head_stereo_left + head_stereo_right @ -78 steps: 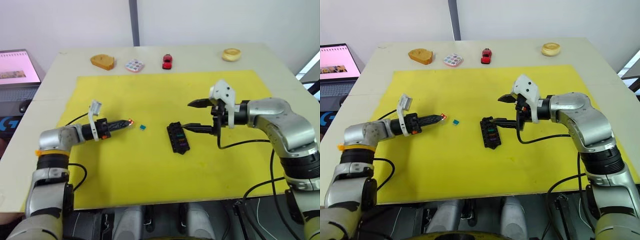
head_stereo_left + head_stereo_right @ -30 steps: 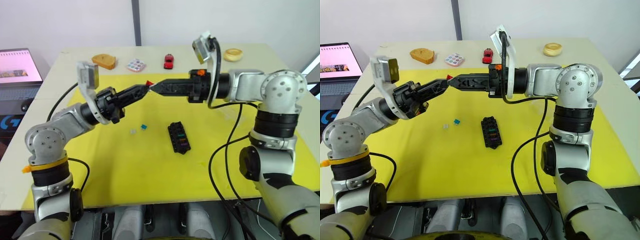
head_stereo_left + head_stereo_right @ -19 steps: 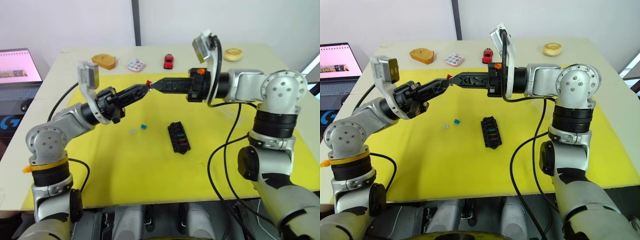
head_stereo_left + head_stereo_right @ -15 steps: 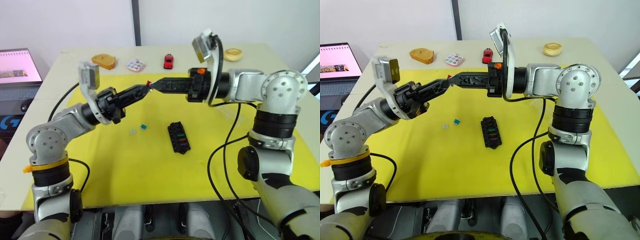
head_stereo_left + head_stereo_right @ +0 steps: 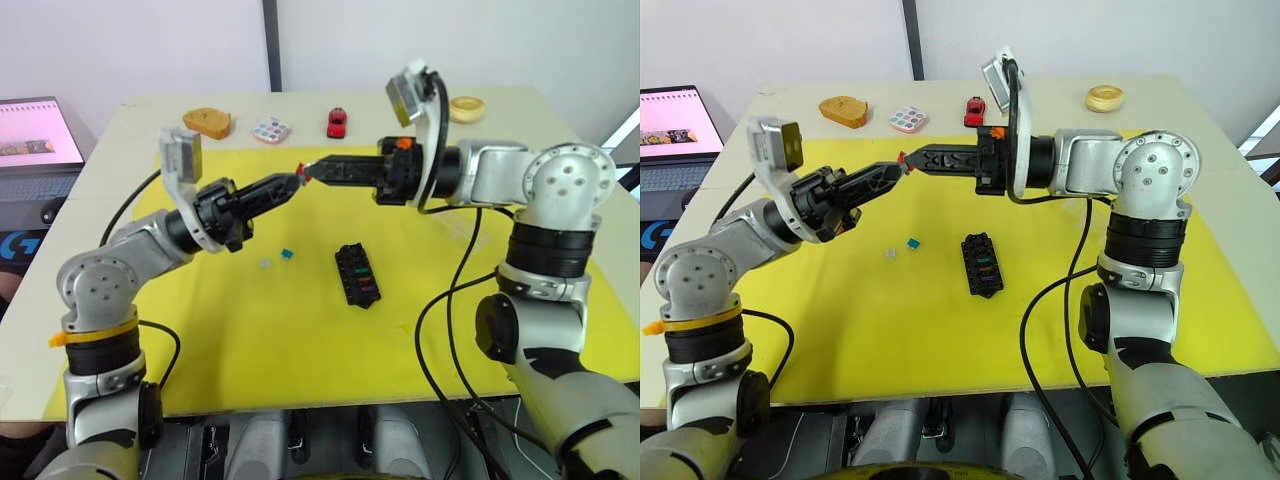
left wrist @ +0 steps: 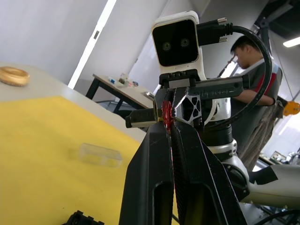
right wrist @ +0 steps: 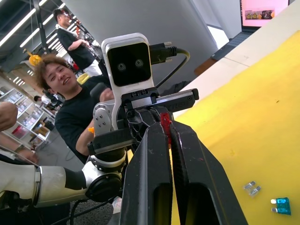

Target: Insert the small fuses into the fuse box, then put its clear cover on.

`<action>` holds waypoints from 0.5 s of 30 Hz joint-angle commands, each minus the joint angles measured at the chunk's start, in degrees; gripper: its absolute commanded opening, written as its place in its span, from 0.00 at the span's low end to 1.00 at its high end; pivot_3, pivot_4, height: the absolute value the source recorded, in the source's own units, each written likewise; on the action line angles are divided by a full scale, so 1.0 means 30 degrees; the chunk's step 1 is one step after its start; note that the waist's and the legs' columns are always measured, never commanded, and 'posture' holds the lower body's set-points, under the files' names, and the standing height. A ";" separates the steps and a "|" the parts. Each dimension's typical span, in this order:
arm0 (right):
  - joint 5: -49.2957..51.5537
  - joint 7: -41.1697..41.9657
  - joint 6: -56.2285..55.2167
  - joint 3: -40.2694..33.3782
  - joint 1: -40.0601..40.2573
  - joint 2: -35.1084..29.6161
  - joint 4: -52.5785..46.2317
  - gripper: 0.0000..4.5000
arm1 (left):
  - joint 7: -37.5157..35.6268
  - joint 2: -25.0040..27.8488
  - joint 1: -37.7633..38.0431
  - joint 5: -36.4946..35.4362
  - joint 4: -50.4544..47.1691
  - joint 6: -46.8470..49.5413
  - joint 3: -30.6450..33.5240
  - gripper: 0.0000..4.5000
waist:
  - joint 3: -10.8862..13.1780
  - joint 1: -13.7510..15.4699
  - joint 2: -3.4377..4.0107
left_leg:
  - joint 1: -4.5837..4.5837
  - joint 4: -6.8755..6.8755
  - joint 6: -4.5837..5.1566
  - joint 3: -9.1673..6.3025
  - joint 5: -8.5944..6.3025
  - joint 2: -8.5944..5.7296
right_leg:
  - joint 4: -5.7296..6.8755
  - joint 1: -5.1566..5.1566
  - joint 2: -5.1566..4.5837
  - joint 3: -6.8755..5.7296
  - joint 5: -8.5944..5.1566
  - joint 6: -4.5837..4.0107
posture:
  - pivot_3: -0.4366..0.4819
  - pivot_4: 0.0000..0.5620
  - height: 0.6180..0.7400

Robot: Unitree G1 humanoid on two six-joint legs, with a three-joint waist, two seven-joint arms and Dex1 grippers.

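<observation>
Left gripper (image 5: 296, 180): raised above the far part of the yellow mat (image 5: 300, 340), fingers pinched together on the red fuse (image 5: 301, 171).
Right gripper (image 5: 306, 170): tip to tip with the left one, fingers likewise closed on the same red fuse (both wrist views show it nipped between two pairs of black fingers).
Fuse box (image 5: 356, 275): flat on the mat near its middle, below and nearer than the meeting grippers, bare mat open on every side.
Teal fuse (image 5: 287, 254) and pale grey fuse (image 5: 265, 264): loose on the mat, close together, to the left of the box and apart from it.
Clear cover (image 6: 100, 155): lying on the mat near its edge, seen in the left wrist view.
Table's far edge: red toy car (image 5: 336, 122), dotted tray (image 5: 270, 130), just beyond the mat.
</observation>
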 commanded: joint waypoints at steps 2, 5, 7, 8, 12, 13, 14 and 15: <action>0.0479 0.0343 -0.0294 0.0048 -0.0268 -0.0208 -0.0637 0.00 | -0.0027 0.0552 0.0026 -0.0174 -0.0230 -0.0342 0.0155 0.07 | 0.0000 -0.0008 0.0000 | 0.0000 -0.0001 0.0000 0.0001 0.0000 0.0000 | 0.0000 0.0000 0.0000 0.0001 0.0000 0.0000 | 0.48 0.27 1.00; 0.0044 0.1120 -0.1024 0.0777 -0.0279 -0.0726 -0.0897 0.00 | -0.0466 0.1259 0.0394 -0.0113 -0.0306 -0.0395 0.0467 0.34 | 0.0001 -0.0022 0.0001 | 0.0000 -0.0008 -0.0001 0.0001 0.0000 0.0000 | 0.0000 -0.0010 0.0000 0.0003 0.0000 0.0000 | 0.48 0.27 1.00; -0.0122 0.1461 -0.1478 0.1026 -0.0348 -0.0960 -0.0799 0.00 | -0.0808 0.1877 0.0653 -0.0090 -0.0414 -0.0393 0.0599 0.54 | 0.0001 -0.0033 0.0002 | 0.0000 -0.0014 -0.0001 0.0005 0.0000 0.0000 | -0.0005 -0.0013 0.0000 0.0005 0.0000 0.0000 | 0.48 0.27 1.00; -0.0677 0.2211 -0.2352 0.1648 -0.0316 -0.1519 -0.1031 0.00 | -0.1206 0.2636 0.0961 0.0167 -0.0430 -0.0450 0.0816 0.65 | 0.0002 -0.0034 0.0002 | 0.0000 -0.0023 -0.0002 0.0010 0.0000 0.0000 | -0.0009 -0.0019 0.0000 0.0008 -0.0001 -0.0001 | 0.48 0.27 1.00; -0.3420 0.6186 -0.6893 0.4401 -0.0126 -0.3821 -0.1710 0.00 | -0.2734 0.5565 0.1869 0.1804 -0.0523 -0.1094 0.0885 0.65 | 0.0005 -0.0015 0.0007 | 0.0003 -0.0086 -0.0020 0.0043 0.0005 -0.0001 | -0.0054 -0.0049 0.0000 0.0016 -0.0002 -0.0001 | 0.48 0.27 1.00; -0.3922 0.6937 -0.7735 0.4903 -0.0106 -0.4195 -0.1697 0.00 | -0.2950 0.5931 0.1950 0.1956 -0.0503 -0.1212 0.0816 0.65 | 0.0005 0.0002 0.0007 | 0.0008 -0.0118 -0.0033 0.0045 0.0013 -0.0006 | -0.0087 -0.0072 0.0001 0.0017 -0.0002 -0.0001 | 0.48 0.27 1.00; -0.4674 0.8080 -0.8974 0.5589 -0.0014 -0.4728 -0.1707 0.00 | -0.3383 0.6540 0.2119 0.2595 -0.0656 -0.1543 0.0489 0.65 | 0.0005 0.0009 0.0007 | 0.0029 -0.0176 -0.0057 0.0046 0.0028 -0.0007 | -0.0160 -0.0097 0.0006 0.0016 0.0000 -0.0004 | 0.48 0.27 1.00; -0.6003 0.9978 -1.1075 0.6732 0.0427 -0.5642 -0.1845 0.00 | -0.4069 0.7389 0.2440 0.3540 -0.1085 -0.2111 0.0026 0.65 | 0.0005 -0.0004 0.0006 | 0.0032 -0.0206 -0.0071 0.0049 0.0036 -0.0006 | -0.0203 -0.0096 0.0012 0.0016 0.0001 -0.0005 | 0.48 0.27 1.00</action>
